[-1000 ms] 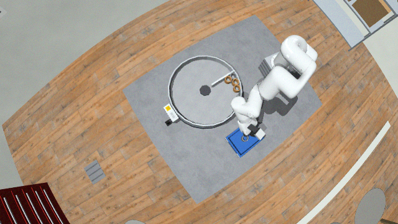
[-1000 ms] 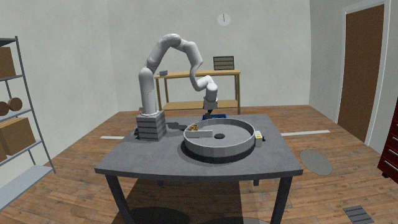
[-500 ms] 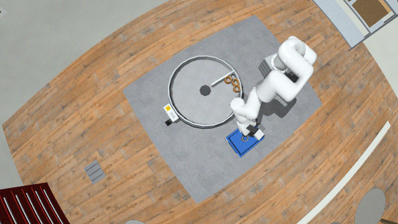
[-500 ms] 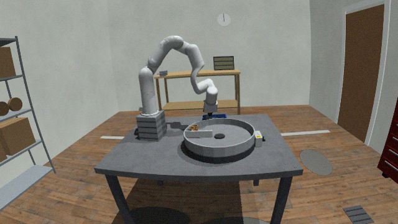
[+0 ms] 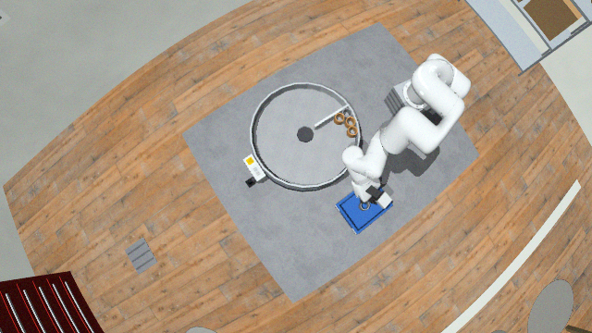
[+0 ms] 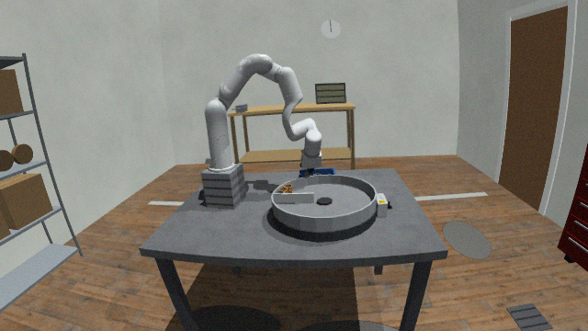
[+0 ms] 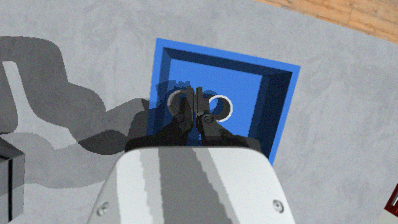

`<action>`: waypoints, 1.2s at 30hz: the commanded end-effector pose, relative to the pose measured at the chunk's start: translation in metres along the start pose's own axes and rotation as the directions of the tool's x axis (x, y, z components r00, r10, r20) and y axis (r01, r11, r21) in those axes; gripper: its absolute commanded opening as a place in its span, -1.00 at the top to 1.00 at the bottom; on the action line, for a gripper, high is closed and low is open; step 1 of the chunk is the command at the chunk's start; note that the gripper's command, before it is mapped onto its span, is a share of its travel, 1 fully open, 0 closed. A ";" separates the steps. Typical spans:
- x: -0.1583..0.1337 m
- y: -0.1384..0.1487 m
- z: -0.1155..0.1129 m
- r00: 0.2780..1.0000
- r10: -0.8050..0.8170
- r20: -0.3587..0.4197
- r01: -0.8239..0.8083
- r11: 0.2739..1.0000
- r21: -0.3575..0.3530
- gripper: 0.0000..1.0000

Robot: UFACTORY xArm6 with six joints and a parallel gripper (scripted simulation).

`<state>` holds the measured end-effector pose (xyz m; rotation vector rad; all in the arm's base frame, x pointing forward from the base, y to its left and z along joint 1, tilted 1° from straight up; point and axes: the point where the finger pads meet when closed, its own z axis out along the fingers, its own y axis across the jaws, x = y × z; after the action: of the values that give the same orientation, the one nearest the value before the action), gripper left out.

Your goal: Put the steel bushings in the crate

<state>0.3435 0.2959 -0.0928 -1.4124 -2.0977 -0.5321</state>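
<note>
The hand (image 7: 194, 102), clamped on a steel bushing (image 7: 175, 102), hangs over the blue crate (image 7: 280, 105) (another ring lies inside); next, I'd judge, it releases.

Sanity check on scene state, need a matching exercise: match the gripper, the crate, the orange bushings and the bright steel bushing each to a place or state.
1. gripper
2. crate
3. orange bushings
4. bright steel bushing

a. lying in the crate
b. on the turning table
c. blue, below the gripper
d. shut on a shadowed steel bushing

Pairs: 1-d, 2-c, 3-b, 4-a
</note>
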 end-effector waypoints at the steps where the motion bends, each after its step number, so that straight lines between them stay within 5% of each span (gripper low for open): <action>1: 0.001 0.001 -0.001 1.000 -0.002 0.000 0.002 1.000 -0.003 1.00; 36: -0.003 0.002 0.004 1.000 -0.002 0.000 0.002 1.000 -0.003 1.00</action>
<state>0.3436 0.2960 -0.0980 -1.4124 -2.0976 -0.5318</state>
